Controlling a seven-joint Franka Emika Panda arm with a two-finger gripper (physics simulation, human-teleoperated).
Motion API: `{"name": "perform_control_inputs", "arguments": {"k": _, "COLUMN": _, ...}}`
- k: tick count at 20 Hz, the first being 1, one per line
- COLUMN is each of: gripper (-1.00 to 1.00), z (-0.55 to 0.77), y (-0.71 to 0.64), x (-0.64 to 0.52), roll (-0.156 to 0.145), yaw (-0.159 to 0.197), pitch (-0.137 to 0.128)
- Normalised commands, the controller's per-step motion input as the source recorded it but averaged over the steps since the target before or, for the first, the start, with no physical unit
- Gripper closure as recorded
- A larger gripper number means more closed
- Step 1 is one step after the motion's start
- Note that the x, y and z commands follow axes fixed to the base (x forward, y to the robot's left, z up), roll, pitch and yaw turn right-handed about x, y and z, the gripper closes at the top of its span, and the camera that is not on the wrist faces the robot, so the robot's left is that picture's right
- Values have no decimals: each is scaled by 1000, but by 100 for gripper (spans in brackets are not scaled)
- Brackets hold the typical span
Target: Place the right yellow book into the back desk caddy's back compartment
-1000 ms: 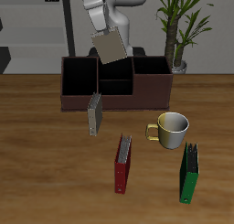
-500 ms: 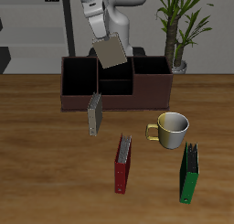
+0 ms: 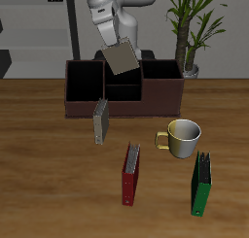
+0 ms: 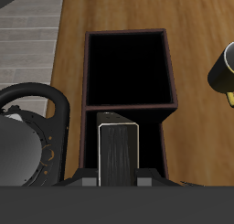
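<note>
Jaws clamp the right yellow book [image 3: 122,55], held tilted in the air above the back desk caddy [image 3: 124,89], over its back compartment [image 3: 122,75]. Caddy sections look dark, nothing visible inside. Twin book [image 3: 99,121] stands on table just before caddy.

My exterior camera looks down across the surface [image 3: 39,135] from the front; my wrist camera peers closely into the back desk caddy [image 4: 128,77], which both share.

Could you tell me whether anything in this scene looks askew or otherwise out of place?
Only the right yellow book stands out: the end effector holds it tilted above the back desk caddy, not squared to its sections. Nothing looks spilled or damaged.
</note>
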Motion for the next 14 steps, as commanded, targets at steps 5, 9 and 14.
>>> {"name": "perform_control_inputs", "arguments": {"k": 5, "gripper": 100, "z": -153, "y": 60, "x": -54, "roll": 17, "yaw": -2, "pitch": 38}}
{"name": "perform_control_inputs", "arguments": {"k": 9, "gripper": 100, "z": -130, "y": 68, "x": -16, "roll": 15, "yaw": -11, "pitch": 43}}
{"name": "perform_control_inputs", "arguments": {"k": 14, "gripper": 100, "z": -176, "y": 195, "x": -58, "roll": 42, "yaw": 8, "pitch": 45}}
